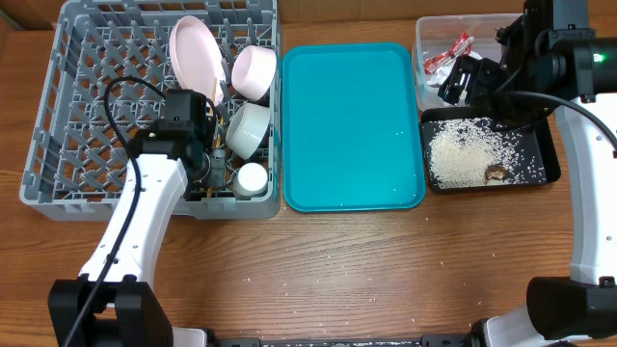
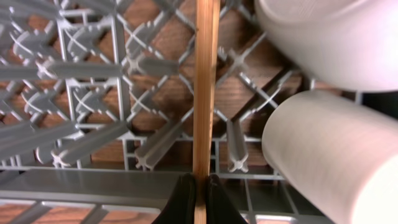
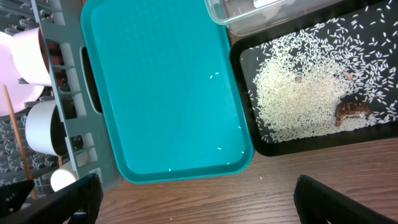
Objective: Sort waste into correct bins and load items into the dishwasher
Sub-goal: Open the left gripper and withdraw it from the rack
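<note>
While the left tool pinches thin, light-brown chopsticks over the grey rack, the right tool gapes wide

1 plate, 2 bowls, 1 cup, 1 rack

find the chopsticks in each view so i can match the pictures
Overhead: chopsticks stand in the grey rack, held in the left gripper's fingers.
Left wrist: centre, running top to bottom, pinched by the left gripper.
Right wrist: thin stick at far left.
Shared landmark: white bowl just right of them.
</note>
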